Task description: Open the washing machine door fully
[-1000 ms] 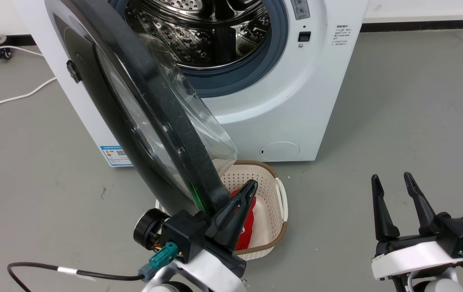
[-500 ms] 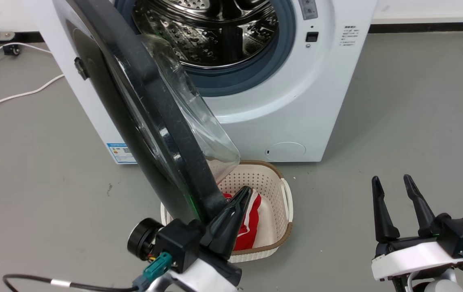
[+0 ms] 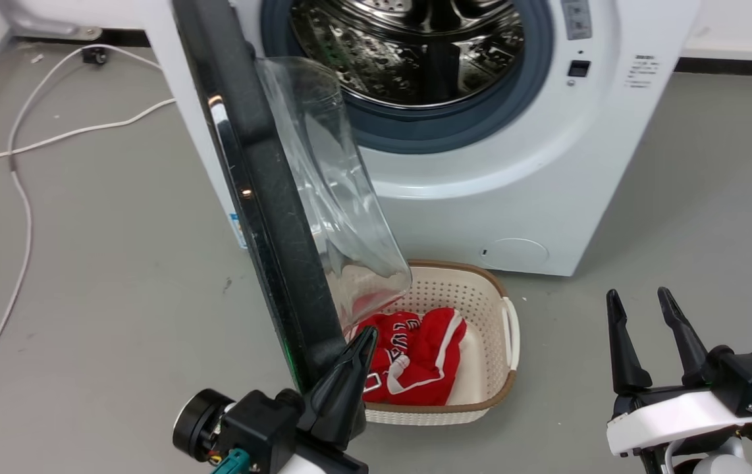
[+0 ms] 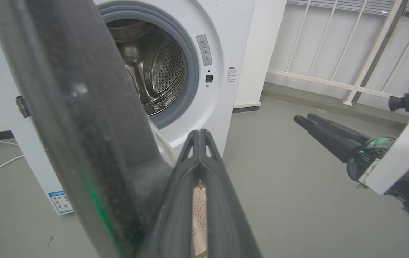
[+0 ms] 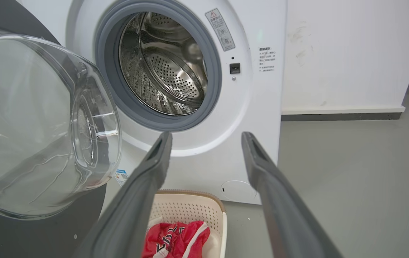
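A: Okay, left hand (image 3: 368, 334) first: fingers pressed together, pinching nothing, laid along the drum-facing side of the washing machine door (image 3: 264, 197) near its lowest edge. Touching or just beside, hard to tell.
B: Right hand (image 3: 637, 294)?
A: Spread, empty, well apart from the machine body (image 3: 481, 197), over bare floor (image 3: 119, 276).
B: Door position?
A: Standing out from the front, roughly edge-on in the head view, glass bowl (image 3: 333, 191) bulging back toward the drum (image 3: 415, 39). Partly open, probably short of full swing.
B: Risks?
A: No grip, only a push with closed fingers on a glossy curved rim. Could slide off and leave the door short of full swing. Could also skid down toward the basket (image 3: 511, 329) just below the bowl, snag the red garment (image 3: 415, 355) or shove the basket.
B: Anything else?
A: Pushing hard into the end of travel: strain, maybe a rebound onto the fingers. White cable (image 3: 20, 197) on the floor at left, well apart, low concern.
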Controlling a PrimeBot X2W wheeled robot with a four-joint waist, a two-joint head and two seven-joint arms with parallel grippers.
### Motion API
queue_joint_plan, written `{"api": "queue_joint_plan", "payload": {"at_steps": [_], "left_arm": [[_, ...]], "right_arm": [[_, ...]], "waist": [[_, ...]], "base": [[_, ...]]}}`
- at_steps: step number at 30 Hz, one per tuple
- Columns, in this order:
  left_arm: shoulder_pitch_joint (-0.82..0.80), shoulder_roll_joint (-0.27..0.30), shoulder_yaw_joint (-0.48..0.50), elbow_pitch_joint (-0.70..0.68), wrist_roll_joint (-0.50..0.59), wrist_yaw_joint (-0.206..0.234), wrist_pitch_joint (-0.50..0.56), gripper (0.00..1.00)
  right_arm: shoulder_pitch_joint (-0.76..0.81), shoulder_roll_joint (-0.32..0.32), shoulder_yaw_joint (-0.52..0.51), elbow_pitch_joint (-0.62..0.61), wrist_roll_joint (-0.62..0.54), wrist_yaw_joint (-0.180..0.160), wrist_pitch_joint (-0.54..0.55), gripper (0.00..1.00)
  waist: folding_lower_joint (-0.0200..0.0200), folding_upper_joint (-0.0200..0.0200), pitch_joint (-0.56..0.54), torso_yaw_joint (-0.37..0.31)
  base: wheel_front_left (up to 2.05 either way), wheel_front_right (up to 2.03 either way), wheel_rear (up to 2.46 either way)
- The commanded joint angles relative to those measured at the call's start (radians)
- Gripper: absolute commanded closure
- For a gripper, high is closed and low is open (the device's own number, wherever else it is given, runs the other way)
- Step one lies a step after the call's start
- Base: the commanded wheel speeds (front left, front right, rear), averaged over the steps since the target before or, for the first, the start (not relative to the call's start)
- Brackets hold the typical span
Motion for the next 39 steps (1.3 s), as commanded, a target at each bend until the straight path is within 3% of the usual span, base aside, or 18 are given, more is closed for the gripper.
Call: {"api": "queue_joint_plan", "payload": {"at_steps": [1,17,31,39], "left_arm": [[0.017,0.007,0.011,-0.007,0.0,0.01,0.001,1.0],[0.049,0.039,0.059,-0.069,0.0,0.062,0.024,1.0],[0.056,0.09,0.155,-0.095,0.011,0.117,0.04,1.0],[0.04,0.123,0.255,-0.035,-0.019,0.144,0.019,1.0]], "right_arm": [[0.001,0.003,-0.001,-0.004,-0.005,-0.001,0.004,0.0],[0.016,0.003,0.002,-0.015,0.002,-0.001,0.038,0.0],[0.005,0.003,0.016,-0.003,0.018,-0.001,0.04,0.0],[-0.003,0.003,0.023,0.002,0.017,-0.001,0.042,0.0]], "waist": [[0.0,0.0,-0.002,0.025],[0.0,0.0,-0.003,0.17],[0.0,0.0,0.009,0.232],[0.0,0.0,0.025,0.235]], "base": [[0.0,0.0,0.0],[0.0,0.0,0.0],[0.0,0.0,0.0],[0.0,0.0,0.0]]}}
